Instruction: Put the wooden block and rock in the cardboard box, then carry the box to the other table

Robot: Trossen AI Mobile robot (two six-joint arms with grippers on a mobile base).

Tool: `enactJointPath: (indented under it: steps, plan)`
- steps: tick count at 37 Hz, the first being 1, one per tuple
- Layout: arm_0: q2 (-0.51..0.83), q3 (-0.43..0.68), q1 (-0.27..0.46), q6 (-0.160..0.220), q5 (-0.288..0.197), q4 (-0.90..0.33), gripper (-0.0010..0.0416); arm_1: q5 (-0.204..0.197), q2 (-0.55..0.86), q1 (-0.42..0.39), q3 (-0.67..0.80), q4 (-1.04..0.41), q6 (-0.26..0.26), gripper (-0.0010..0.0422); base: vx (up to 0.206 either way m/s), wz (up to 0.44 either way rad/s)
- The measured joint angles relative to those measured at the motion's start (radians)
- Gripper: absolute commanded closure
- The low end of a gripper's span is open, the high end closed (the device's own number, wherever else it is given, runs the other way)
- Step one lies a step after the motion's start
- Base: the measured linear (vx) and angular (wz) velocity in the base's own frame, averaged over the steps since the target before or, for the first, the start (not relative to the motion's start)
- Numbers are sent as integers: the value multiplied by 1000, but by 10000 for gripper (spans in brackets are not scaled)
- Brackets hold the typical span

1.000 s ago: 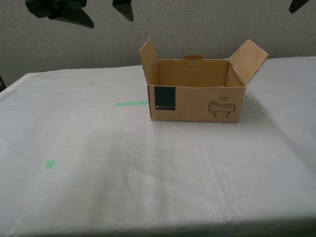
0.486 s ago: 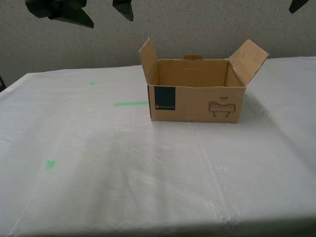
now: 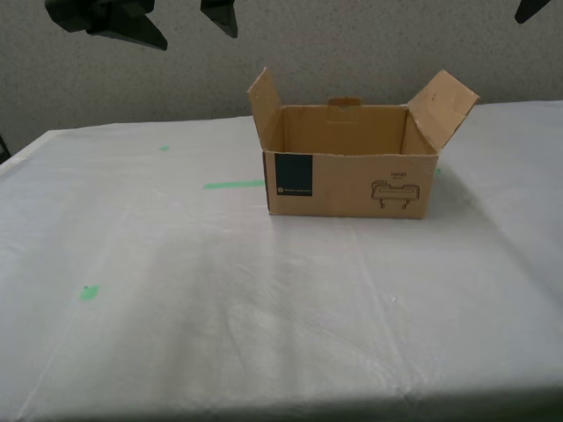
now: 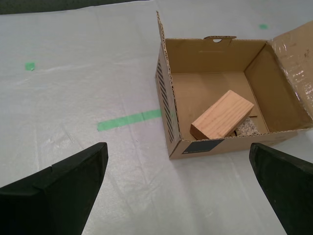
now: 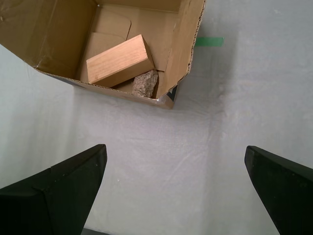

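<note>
The cardboard box [image 3: 352, 185] stands open on the table [image 3: 264, 299], its flaps upright and its navy label facing the exterior camera. Inside it the wooden block [image 4: 222, 115] lies tilted, leaning on the rock [image 4: 247, 128]. The first wrist view also shows the wooden block [image 5: 120, 61] over the rock [image 5: 145, 84] in a corner of the box [image 5: 183, 44]. The exterior view hides both behind the box's front wall. My second gripper [image 4: 178, 152] and my first gripper [image 5: 176, 149] hang open and hold nothing, above the sheet and apart from the box.
Green tape marks [image 3: 233, 185] lie on the wrinkled white sheet at the exterior view's left of the box, with a smaller one [image 3: 88, 292] nearer the camera. Dark arm parts [image 3: 106, 19] show along the exterior view's top edge. A grey wall stands behind the table.
</note>
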Motion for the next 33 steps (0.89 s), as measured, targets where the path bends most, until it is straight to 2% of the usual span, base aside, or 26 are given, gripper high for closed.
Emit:
enactJointPath:
  steps: [33]
  plan:
    - [0,0,0,0,0,0,12,0,0,0,0,0,0,16,0,0]
